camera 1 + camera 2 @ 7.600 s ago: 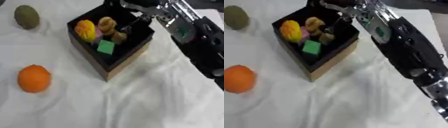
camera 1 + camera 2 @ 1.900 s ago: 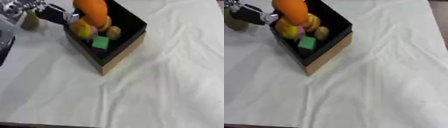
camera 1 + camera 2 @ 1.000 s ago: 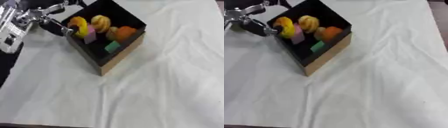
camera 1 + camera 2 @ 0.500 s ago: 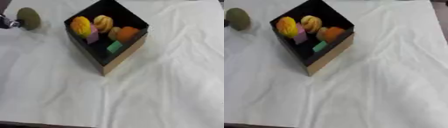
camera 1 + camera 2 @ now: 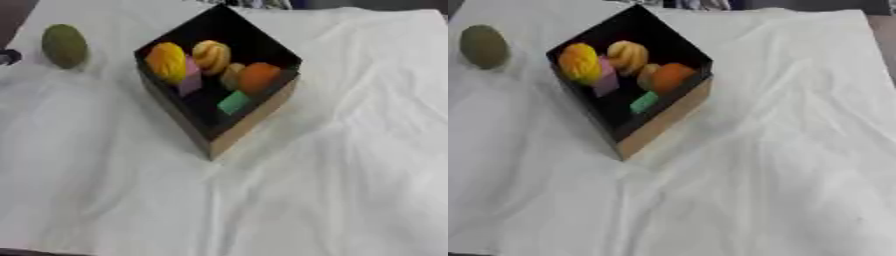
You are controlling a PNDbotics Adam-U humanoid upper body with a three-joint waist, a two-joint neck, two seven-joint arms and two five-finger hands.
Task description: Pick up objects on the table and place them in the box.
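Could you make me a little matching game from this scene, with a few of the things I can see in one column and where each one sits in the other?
Things:
1. orange fruit
2. green block
3. olive-green fruit
4. yellow fruit

Places:
A. on the white cloth, outside the box, to its left
B. inside the box, at its left corner
C. inside the box, by its right wall
D. on the box floor, in front of the orange fruit

Pairs: 1-C, 2-D, 3-A, 4-B

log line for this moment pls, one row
box: holds orange, green block, other items | table: green fruit left of box, not yet packed | left hand: only a dark tip at edge | right hand: not in view
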